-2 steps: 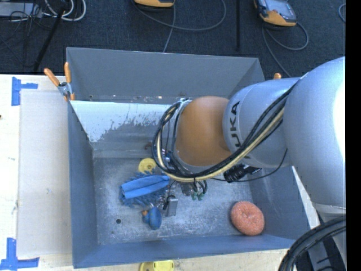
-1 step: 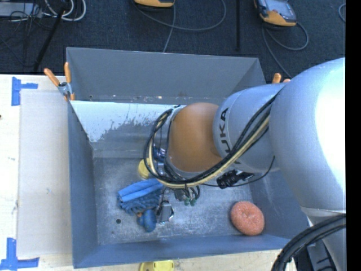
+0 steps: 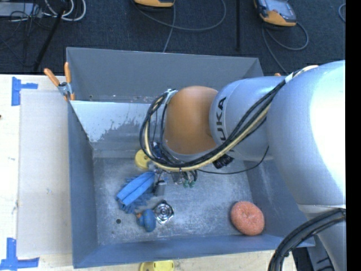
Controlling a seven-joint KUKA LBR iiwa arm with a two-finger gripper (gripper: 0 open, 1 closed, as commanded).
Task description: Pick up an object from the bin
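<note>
We see the hand (image 3: 162, 180) low over the middle of the grey metal bin (image 3: 107, 151), mostly tucked beneath the arm's rounded orange cover (image 3: 189, 120) and its loops of yellow and black cable (image 3: 151, 135); whether the hand stands apart or together we cannot tell; just beside it, on the view's left and touching it or very nearly so, lies a flat, ribbed, bright blue piece of soft material (image 3: 135, 189), stretched slantwise across the bin floor, and this is the thing nearest the hand; just below the hand sits a small round shiny silver metal piece (image 3: 163, 212); against that piece's left side rests a small dark blue rounded lump (image 3: 148, 221); above the bright blue piece, near the foot of the sloping back wall, a small yellow rounded thing (image 3: 141, 159) shows partly behind the cables; well apart from all these, toward the bin's lower right corner, rests a round pinkish-orange ball with a rough, spongy look (image 3: 247, 218); the big white arm (image 3: 304, 134) comes in over the rim from the right.
</note>
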